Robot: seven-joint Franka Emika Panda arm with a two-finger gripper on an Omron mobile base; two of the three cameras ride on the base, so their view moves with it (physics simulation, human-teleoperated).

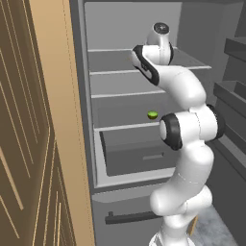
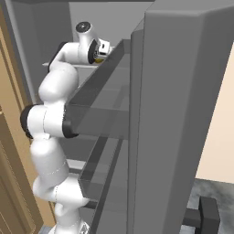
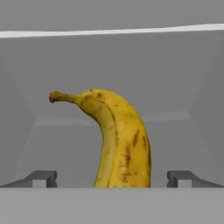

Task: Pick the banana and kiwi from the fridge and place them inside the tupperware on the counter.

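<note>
Inside the fridge (image 1: 134, 29), on an upper shelf, the banana (image 3: 118, 140) is framed dead centre in the hand view, its stem curling away to the upper left and its speckled body running down between the two finger tips; the gripper (image 3: 112, 179) is spread wide, nothing clasped, one tip seen either side of the fruit and apart from it. From the left base view the arm is seen reached into the upper compartment, while the kiwi (image 1: 152, 115) is left sitting on a lower shelf, just above the dark drawer (image 1: 139, 156). The step in hand is judged to be the approach on the banana, first of the two fruits. A short advance is called for next, so the fruit is bracketed, then a closing of the fingers across its thick middle
</note>
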